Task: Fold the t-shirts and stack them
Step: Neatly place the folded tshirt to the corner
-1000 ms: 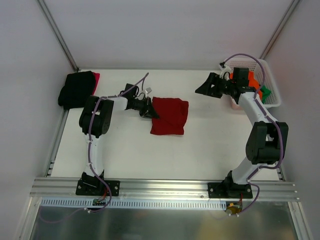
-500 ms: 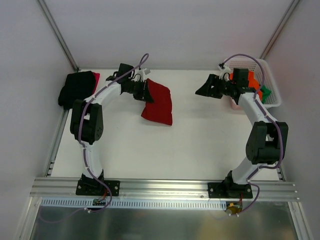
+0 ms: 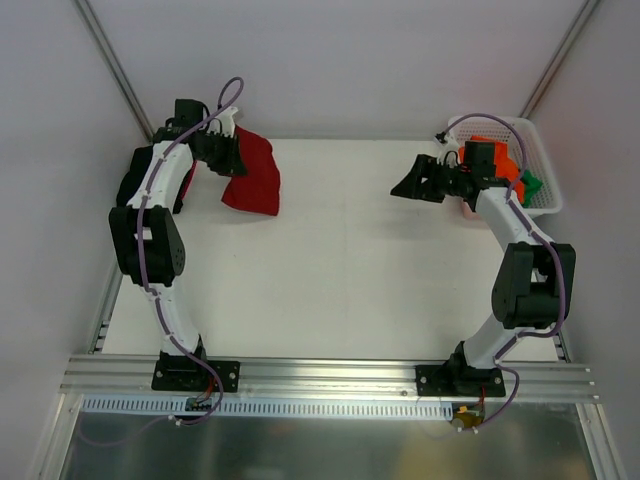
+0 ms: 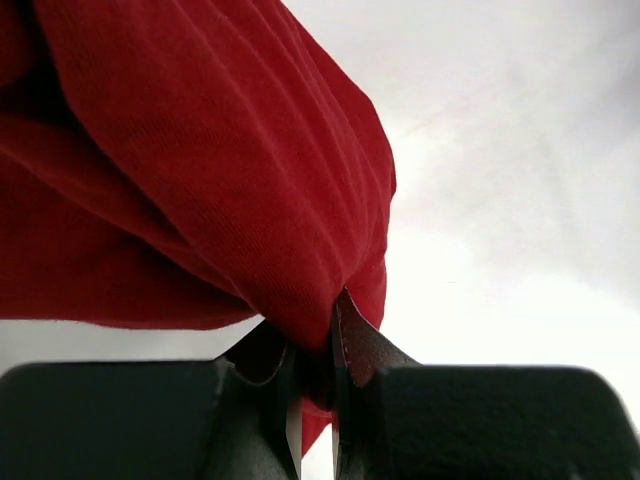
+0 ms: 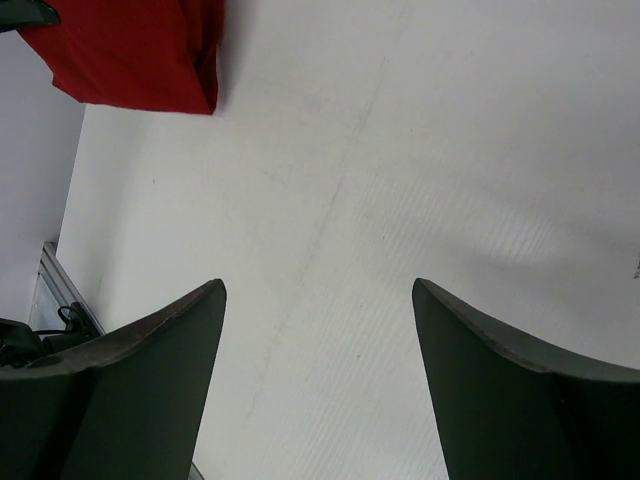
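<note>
My left end effector (image 4: 315, 340) is clamped on a bunched fold of the dark red t-shirt (image 4: 200, 150), the cloth pinched tight between the two dark fingers (image 4: 360, 350) and billowing up and away from them in soft ribbed folds. From above, that shirt hangs from my grip as a folded bundle over the far-left corner of the worktop (image 3: 340, 270), just beside the black t-shirt (image 3: 132, 185), which lies at the left edge and is partly hidden behind my left arm. I cannot tell whether the red shirt's lower edge touches the surface. My right end effector (image 5: 318, 285) stands spread wide with nothing between its fingers, hovering over bare white worktop on the far-right side, well apart from the red shirt, whose corner shows at the upper left of my right wrist view. Just behind my right wrist sits the white lattice basket (image 3: 548, 165) at the right edge, with an orange t-shirt (image 3: 508, 166) and a green t-shirt (image 3: 530, 185) inside it.
</note>
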